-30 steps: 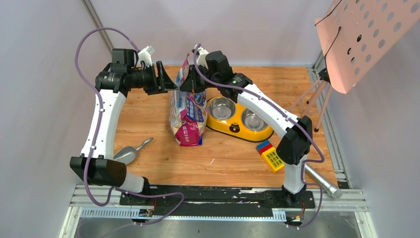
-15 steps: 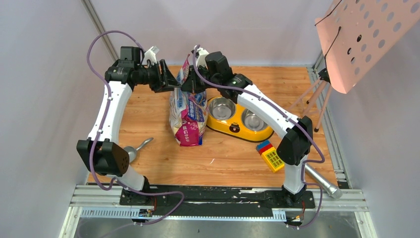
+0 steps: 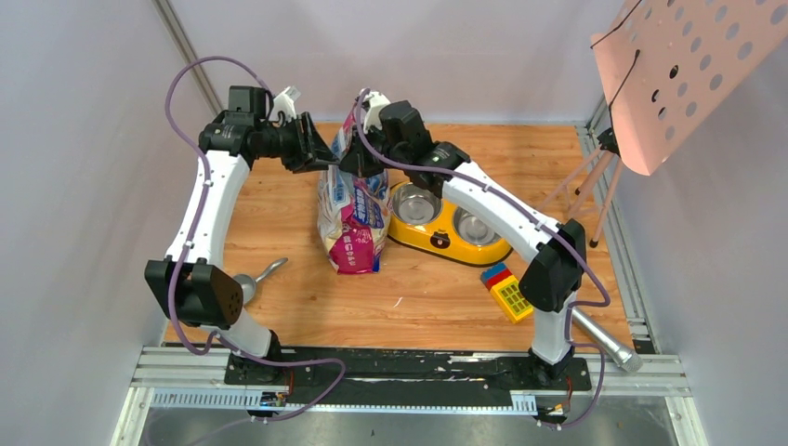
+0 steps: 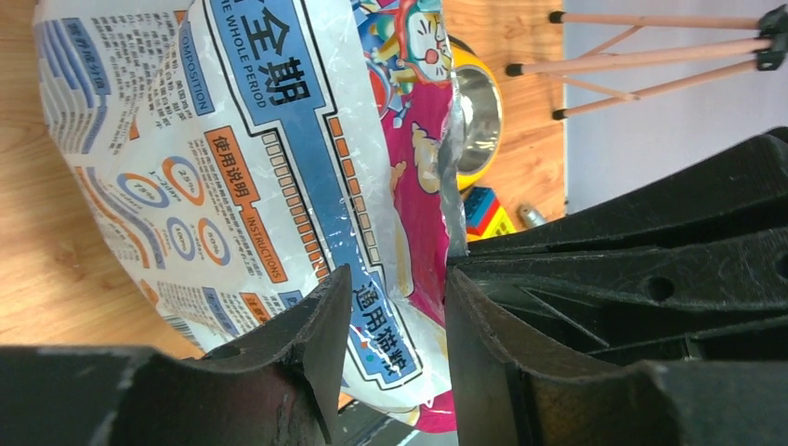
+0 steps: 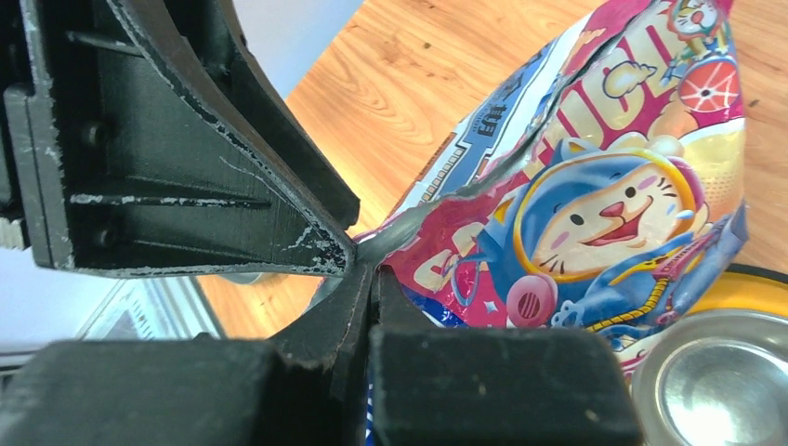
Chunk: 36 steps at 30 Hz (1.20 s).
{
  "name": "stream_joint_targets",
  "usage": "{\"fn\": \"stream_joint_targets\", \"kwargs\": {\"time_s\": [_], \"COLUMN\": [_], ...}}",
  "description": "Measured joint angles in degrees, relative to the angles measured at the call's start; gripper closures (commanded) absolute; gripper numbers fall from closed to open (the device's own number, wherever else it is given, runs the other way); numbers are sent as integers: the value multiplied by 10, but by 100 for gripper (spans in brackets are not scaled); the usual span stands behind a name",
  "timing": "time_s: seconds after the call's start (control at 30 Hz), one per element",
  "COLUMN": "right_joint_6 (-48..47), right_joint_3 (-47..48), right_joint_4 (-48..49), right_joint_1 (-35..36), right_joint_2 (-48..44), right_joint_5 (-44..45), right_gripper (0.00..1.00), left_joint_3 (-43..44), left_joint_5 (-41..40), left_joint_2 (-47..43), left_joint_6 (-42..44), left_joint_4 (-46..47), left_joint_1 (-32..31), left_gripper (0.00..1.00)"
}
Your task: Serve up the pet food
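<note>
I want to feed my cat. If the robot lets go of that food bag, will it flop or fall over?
Probably floppy: the bag is thin, crinkled film, and its top bends where the right gripper pinches it. It looks glossy, so maybe slippery. Tall and narrow, it could tip if pushed.

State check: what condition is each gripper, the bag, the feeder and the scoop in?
cat food bag: upright on the table, top edge pinched.
right gripper: shut on the cat food bag's top edge.
left gripper: open, jaws apart beside the bag's top.
yellow feeder: both bowls empty.
scoop: lying on the table, untouched, partly hidden.
</note>
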Motion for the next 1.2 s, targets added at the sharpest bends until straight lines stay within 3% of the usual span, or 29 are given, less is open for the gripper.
{"fn": "stream_joint_targets", "kwargs": {"time_s": [0.2, 0.33, 0.4, 0.43, 0.47, 0.53, 1.0, 1.2], "right_joint_6": [-19, -26, -31, -32, -34, -38, -67, -62], "right_joint_3": [3, 4, 4, 4, 4, 4, -5, 66], "right_joint_4": [-22, -33, -35, -35, -35, -36, -44, -166], "right_joint_1": [27, 35, 41, 42, 43, 44, 55, 30], "right_joint_2": [0, 0, 0, 0, 0, 0, -24, -32], "right_joint_5": [77, 120, 136, 139, 142, 144, 203, 264], "right_gripper": [100, 100, 100, 100, 100, 100, 100, 100], "left_joint_3": [23, 23, 23, 23, 23, 24, 111, 127], "left_joint_5": [-83, -116, -116, -114, -111, -104, -173, -281], "left_joint_2": [4, 4, 4, 4, 5, 7, 40, 41], "left_joint_6": [32, 40, 40, 40, 40, 47, 179, 236], "left_joint_4": [-30, -38, -40, -40, -40, -40, -109, -129], "left_joint_1": [-33, -46, -48, -49, -49, -51, -80, -29], "left_gripper": [53, 59, 66, 74, 88, 100, 100, 100]}}
